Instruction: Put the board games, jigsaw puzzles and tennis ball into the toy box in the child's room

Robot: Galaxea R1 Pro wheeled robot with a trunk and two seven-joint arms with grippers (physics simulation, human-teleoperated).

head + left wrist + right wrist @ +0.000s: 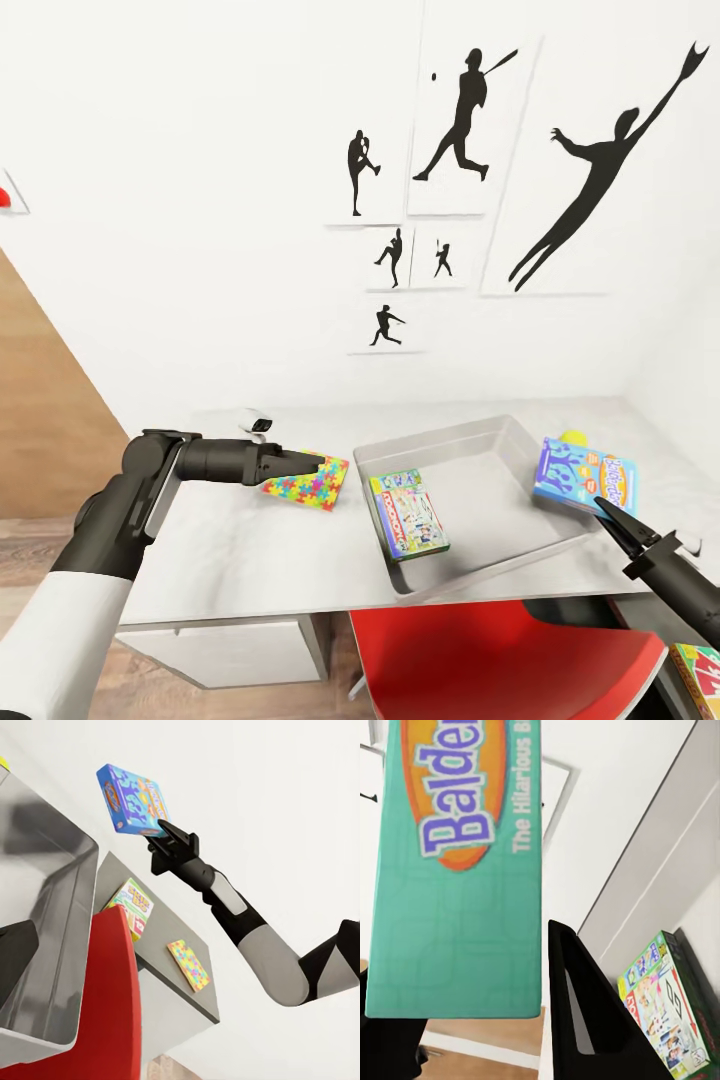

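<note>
Pale grey toy box at the table's centre, with the white and green board game lying flat inside at about 7 o'clock of the bin floor. Blue board game pinched at its lower edge by the right gripper, fingers closed onto the box, lifted and tilted over the bin's 3 o'clock rim; same grip plain from the left wrist, box clear of the table. Teal back of that box close against a dark finger from the right wrist. Left gripper out level at 9 o'clock of the bin, fingers empty over a multicoloured jigsaw puzzle, lying flat on the table top. Second jigsaw puzzle flat on the lower cabinet top, near a yellow-green board game. Red chair tucked below the table at 6 o'clock. Black baseball silhouettes on the white wall at 12 o'clock
</note>
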